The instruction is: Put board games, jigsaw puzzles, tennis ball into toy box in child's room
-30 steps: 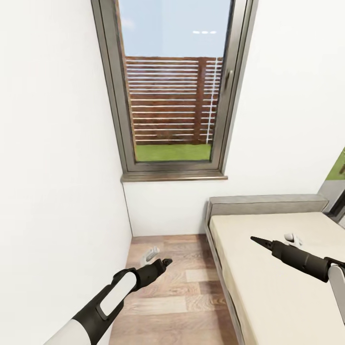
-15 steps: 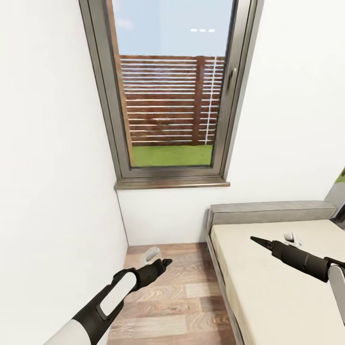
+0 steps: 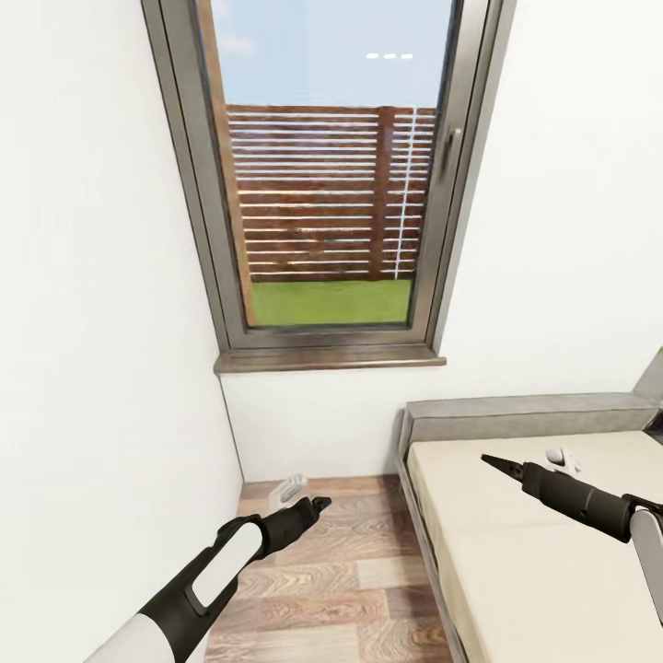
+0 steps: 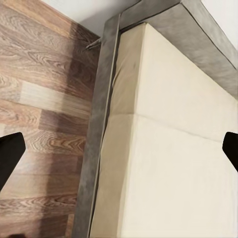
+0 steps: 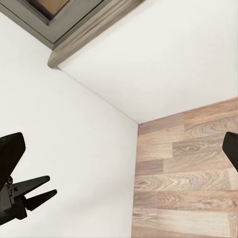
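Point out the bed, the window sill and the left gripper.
bed (image 3: 516,543), head view, on the beige mattress top.
window sill (image 3: 330,359), head view, on its front edge.
left gripper (image 3: 318,503), head view, between its fingertips.

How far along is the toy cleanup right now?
Nothing looks done from here. Both the left gripper and right gripper are open and hold nothing. The robot faces a window beside the bed, with no toys or toy box in sight, so all the collecting seems left.
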### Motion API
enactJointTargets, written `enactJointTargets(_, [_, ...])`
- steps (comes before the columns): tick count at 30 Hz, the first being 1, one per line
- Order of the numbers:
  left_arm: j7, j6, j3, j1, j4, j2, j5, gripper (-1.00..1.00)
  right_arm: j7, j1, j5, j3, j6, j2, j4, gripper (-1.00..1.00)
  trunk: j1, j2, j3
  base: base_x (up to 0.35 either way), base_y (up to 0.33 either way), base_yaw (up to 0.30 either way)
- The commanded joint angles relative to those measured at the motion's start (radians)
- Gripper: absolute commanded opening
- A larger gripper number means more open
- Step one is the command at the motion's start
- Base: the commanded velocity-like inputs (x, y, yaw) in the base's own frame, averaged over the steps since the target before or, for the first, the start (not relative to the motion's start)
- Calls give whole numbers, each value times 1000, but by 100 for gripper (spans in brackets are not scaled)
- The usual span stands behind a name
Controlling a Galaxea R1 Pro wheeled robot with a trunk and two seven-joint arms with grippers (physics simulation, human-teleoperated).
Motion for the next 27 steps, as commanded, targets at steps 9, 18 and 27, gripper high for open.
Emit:
enactJointTargets(9, [9,-1,-3,-1,-2,1,10,100,6,-1,3,-1,5,0,0,100,1,-2,-2,30,0,-1])
enactJointTargets(18, [9,-2,-3,-1,-2,1,10,100,5,-1,2,-1,5,0,0,100,1,-2,-2,9,0,-1])
enactJointTargets(27, [9,-3,-3,-1,-2,1,11,100,3,-1,2,-2,5,0,0,100,1,-2,-2,3,0,-87])
